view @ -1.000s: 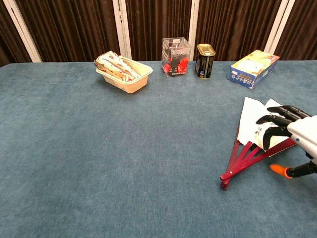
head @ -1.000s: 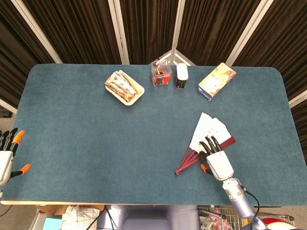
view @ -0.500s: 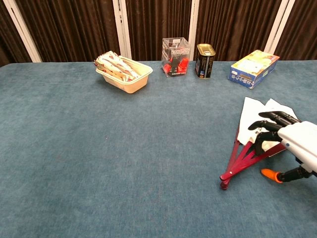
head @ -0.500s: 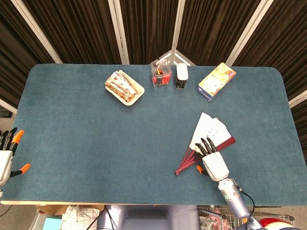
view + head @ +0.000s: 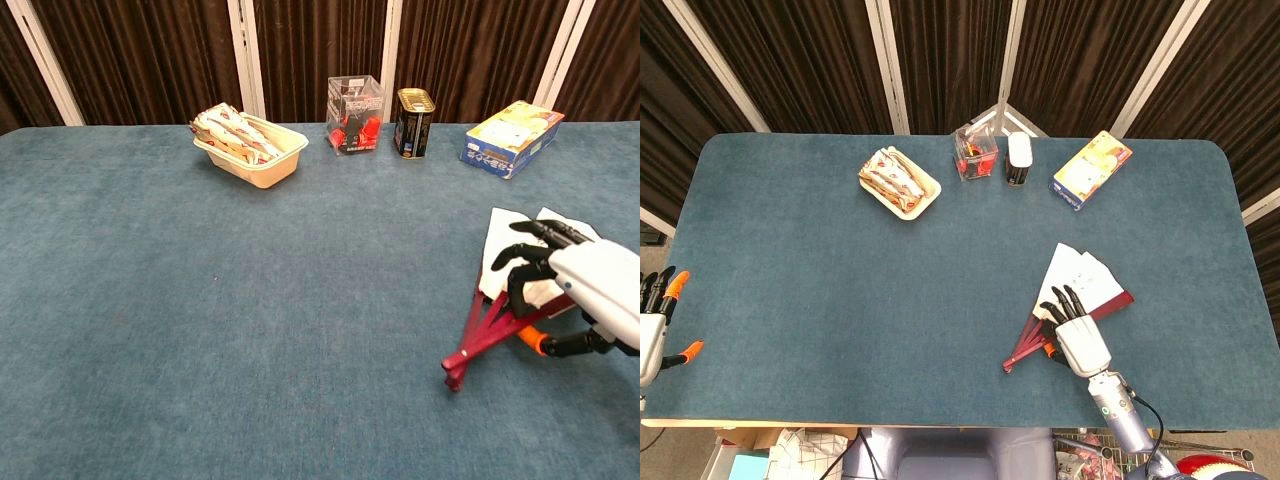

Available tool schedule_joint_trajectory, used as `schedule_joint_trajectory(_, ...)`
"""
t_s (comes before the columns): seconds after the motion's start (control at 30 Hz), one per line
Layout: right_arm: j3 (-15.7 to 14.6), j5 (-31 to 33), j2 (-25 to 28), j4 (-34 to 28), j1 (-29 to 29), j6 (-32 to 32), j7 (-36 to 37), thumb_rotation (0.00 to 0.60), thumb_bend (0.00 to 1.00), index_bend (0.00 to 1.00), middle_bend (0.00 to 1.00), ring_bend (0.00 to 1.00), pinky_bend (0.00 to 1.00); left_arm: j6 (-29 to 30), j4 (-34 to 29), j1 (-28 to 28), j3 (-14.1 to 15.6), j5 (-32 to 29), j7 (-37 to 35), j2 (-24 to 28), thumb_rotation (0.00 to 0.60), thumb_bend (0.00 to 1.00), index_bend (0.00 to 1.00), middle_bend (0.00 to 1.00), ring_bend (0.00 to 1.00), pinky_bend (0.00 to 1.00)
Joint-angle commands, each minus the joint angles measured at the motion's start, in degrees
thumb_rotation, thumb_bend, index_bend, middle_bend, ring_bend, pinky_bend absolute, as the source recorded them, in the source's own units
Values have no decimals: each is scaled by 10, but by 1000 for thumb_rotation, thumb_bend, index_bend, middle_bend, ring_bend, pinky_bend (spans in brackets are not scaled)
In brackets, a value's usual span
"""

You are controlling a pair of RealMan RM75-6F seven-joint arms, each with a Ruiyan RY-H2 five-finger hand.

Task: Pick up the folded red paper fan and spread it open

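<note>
The red paper fan (image 5: 1086,280) lies partly spread on the blue table at the right, white paper toward the back and red ribs (image 5: 482,333) meeting at a pivot near the front. My right hand (image 5: 1077,338) is on it. The dark fingers (image 5: 518,270) curl down over the ribs where they join the paper, and the orange thumb tip (image 5: 534,342) touches the nearest rib from the front. The hand hides part of the paper. My left hand (image 5: 652,326) hangs off the table's left edge, fingers apart and holding nothing; only the head view shows it.
Along the back edge stand a tray of wrapped snacks (image 5: 901,184), a clear box with red items (image 5: 974,154), a dark can (image 5: 413,122) and a yellow-blue carton (image 5: 1091,169). The table's front edge (image 5: 940,421) runs close behind my right hand.
My right hand has slid left and forward onto the ribs, its thumb closing in on them. The fan's pivot has shifted slightly toward the front. The left hand has stayed still.
</note>
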Motion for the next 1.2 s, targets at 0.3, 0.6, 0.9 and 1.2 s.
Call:
schedule_joint_trajectory(0.3, 89, 39, 83, -216, 51, -7, -47, 600, 584, 702, 315, 57, 36, 1, -5, 0, -2, -3, 2, -1, 600, 0, 0, 0, 0, 0)
schedule_joint_trajectory(0.6, 197, 137, 151, -412, 96, -71, -148, 600, 584, 724, 328, 57, 36, 5, -6, 0, -7, -8, 0, 0, 600, 0, 0, 0, 0, 0)
schedule_joint_trajectory(0.9, 285, 239, 168, -509, 150, -104, -251, 600, 584, 738, 340, 67, 36, 6, -6, -1, -13, -14, -3, 1, 600, 0, 0, 0, 0, 0)
schedule_joint_trajectory(1.2, 331, 319, 157, -551, 211, -119, -311, 600, 585, 741, 343, 67, 36, -3, -22, -14, -32, -32, -9, 7, 600, 0, 0, 0, 0, 0)
